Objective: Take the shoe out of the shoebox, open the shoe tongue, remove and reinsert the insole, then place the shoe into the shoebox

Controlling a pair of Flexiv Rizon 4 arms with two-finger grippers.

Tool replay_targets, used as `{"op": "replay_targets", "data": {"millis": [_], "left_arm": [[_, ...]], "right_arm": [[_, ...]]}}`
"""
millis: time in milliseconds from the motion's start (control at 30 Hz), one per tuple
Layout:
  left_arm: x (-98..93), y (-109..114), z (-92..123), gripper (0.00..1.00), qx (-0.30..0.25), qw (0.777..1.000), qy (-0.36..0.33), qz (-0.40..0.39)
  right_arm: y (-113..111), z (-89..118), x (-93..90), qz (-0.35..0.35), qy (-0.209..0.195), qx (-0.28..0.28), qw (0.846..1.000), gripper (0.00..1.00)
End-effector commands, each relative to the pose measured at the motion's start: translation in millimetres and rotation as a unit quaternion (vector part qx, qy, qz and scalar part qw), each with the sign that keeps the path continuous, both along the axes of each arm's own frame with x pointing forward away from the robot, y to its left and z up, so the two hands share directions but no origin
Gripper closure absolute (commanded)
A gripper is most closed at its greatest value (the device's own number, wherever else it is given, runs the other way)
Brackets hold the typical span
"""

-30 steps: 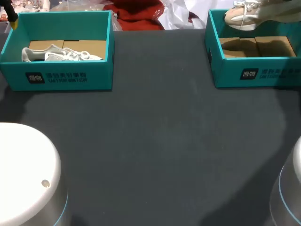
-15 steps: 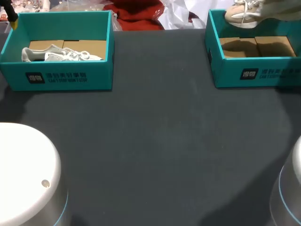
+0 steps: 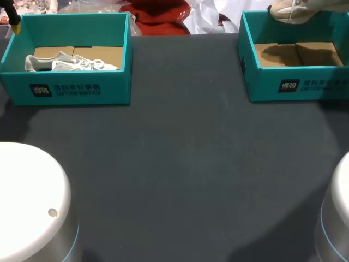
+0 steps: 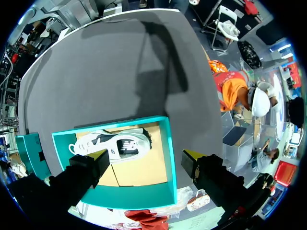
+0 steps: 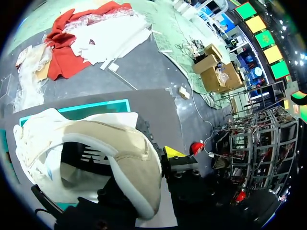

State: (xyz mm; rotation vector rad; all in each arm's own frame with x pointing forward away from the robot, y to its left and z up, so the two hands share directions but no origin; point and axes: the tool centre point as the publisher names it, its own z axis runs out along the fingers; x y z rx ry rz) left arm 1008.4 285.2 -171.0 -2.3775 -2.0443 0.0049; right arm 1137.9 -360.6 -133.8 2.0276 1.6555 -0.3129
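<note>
Right end effector (image 5: 139,160): you had it clenched on the beige shoe (image 3: 292,10) at the collar. The shoe was held in the air over the far rim of the right shoebox (image 3: 297,84), clear of its cardboard floor. Left shoebox (image 3: 82,90): well apart from the right shoebox, across the dark bench (image 3: 180,164), with a white shoe (image 4: 112,143) lying on its side inside. Your left end effector (image 4: 146,155) hung above that box, fingers spread wide, released, touching nothing.
</note>
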Motion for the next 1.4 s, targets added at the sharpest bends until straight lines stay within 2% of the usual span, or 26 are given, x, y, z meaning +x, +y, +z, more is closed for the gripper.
{"op": "replay_targets", "data": {"millis": [33, 133, 267, 733, 1100, 1233, 1400], "left_arm": [[0.0, 0.4, 0.2, 0.00, 0.001, 1.000, 0.000, -0.001], [0.0, 0.4, 0.2, 0.00, 0.001, 1.000, 0.000, -0.001], [0.0, 0.4, 0.2, 0.00, 0.001, 1.000, 0.000, -0.001], [0.0, 0.4, 0.2, 0.00, 0.001, 1.000, 0.000, -0.001], [0.0, 0.4, 0.2, 0.00, 0.001, 1.000, 0.000, -0.001], [0.0, 0.4, 0.2, 0.00, 0.001, 1.000, 0.000, -0.001], [0.0, 0.4, 0.2, 0.00, 0.001, 1.000, 0.000, -0.001]], "right_arm": [[18.4, 27.9, -40.6, 0.010, -0.022, -0.009, 1.000, 1.00], [27.2, 32.6, -59.0, 0.004, -0.021, -0.016, 1.000, 1.00], [38.0, 36.7, -85.8, 0.021, 0.007, 0.026, 0.999, 1.00], [38.0, 36.7, -85.8, 0.021, 0.007, 0.026, 0.999, 1.00], [99.6, 64.2, -144.6, 0.011, -0.005, -0.009, 1.000, 1.00], [130.1, 73.3, -169.0, 0.008, -0.008, -0.008, 1.000, 1.00], [167.3, 75.0, -198.6, -0.006, -0.009, -0.019, 1.000, 1.00]]}}
